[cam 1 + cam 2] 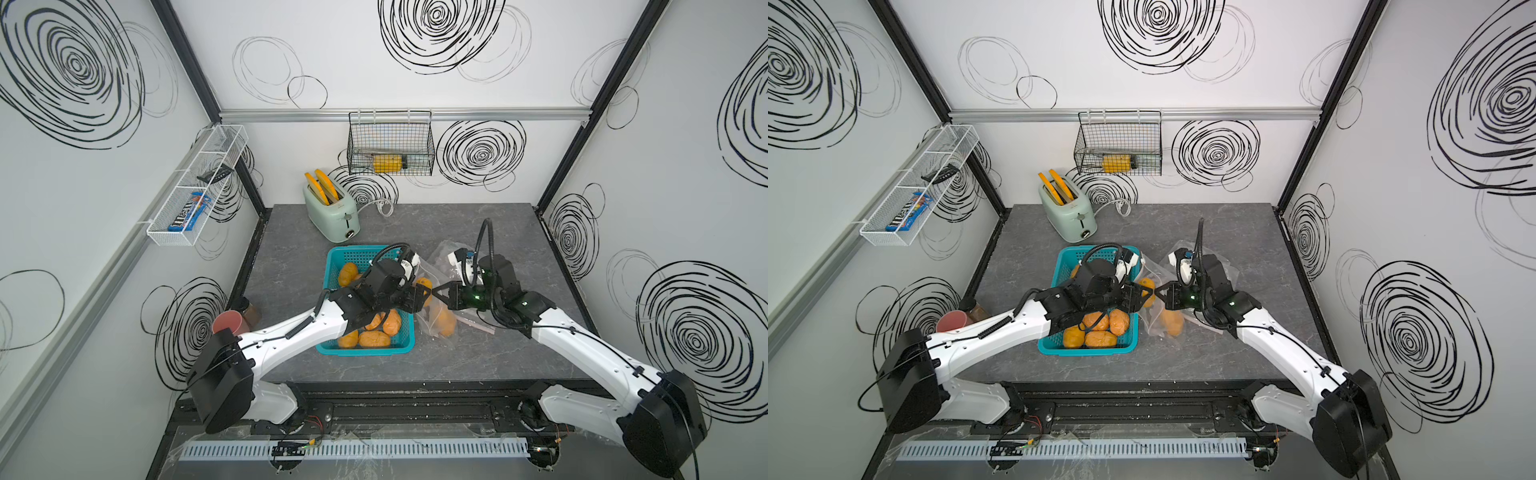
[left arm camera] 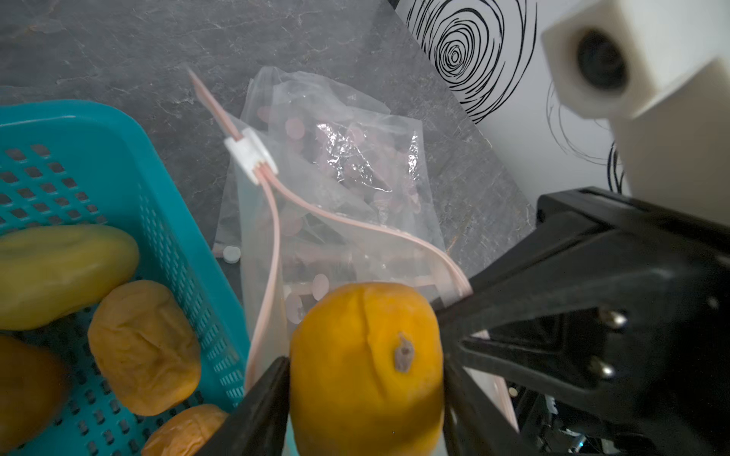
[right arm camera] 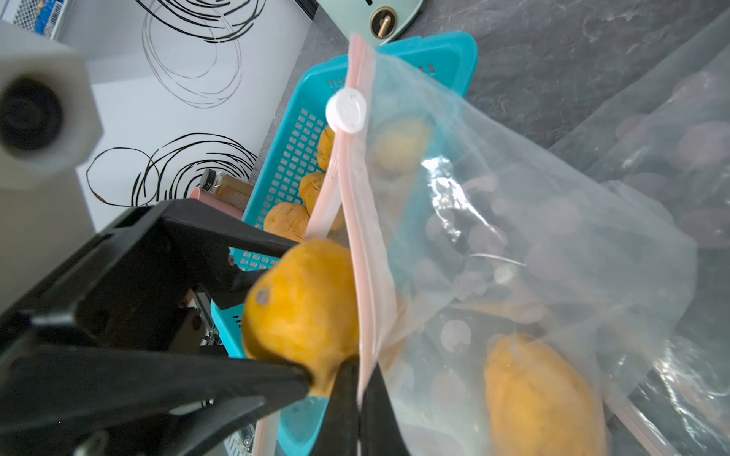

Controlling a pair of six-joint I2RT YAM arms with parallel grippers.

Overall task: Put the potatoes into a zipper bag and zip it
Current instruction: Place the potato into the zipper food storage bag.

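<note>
- Smooth orange potato is clamped by left tool at clear zipper bag's mouth.
- Its pink strip is pinched by right tool.
- "m&m's" is read on blue packet.

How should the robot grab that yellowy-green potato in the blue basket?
Probably across its narrow middle, coming straight down from above. The yellow-green potato lies on its side, long and oval, so the short way is easiest to pinch. The wall of the blue basket stands close beside it and an orange potato crowds it, so coming in sideways looks blocked.
</note>
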